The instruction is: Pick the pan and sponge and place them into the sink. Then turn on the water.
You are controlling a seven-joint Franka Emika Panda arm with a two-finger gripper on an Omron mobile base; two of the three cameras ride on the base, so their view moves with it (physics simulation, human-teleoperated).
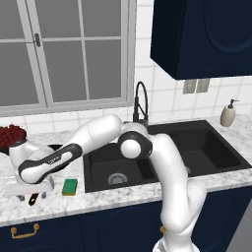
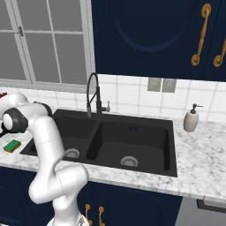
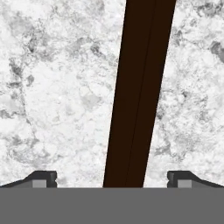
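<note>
While I hang low over the marble counter (image 3: 57, 87), the gripper (image 3: 112, 177) straddles the handle (image 3: 140, 87) of the pan (image 1: 55, 146) with both tips spread wide, nothing clamped yet. My worry: that thin handle runs slightly tilted between the fingers, so closing off-centre could twist it or let it slip. Left of me sits a bowl of red fruit (image 1: 11, 135), close enough to bump. The sponge (image 1: 70, 186) lies just beside the sink (image 1: 221, 165), whose basin offers open room.
</note>
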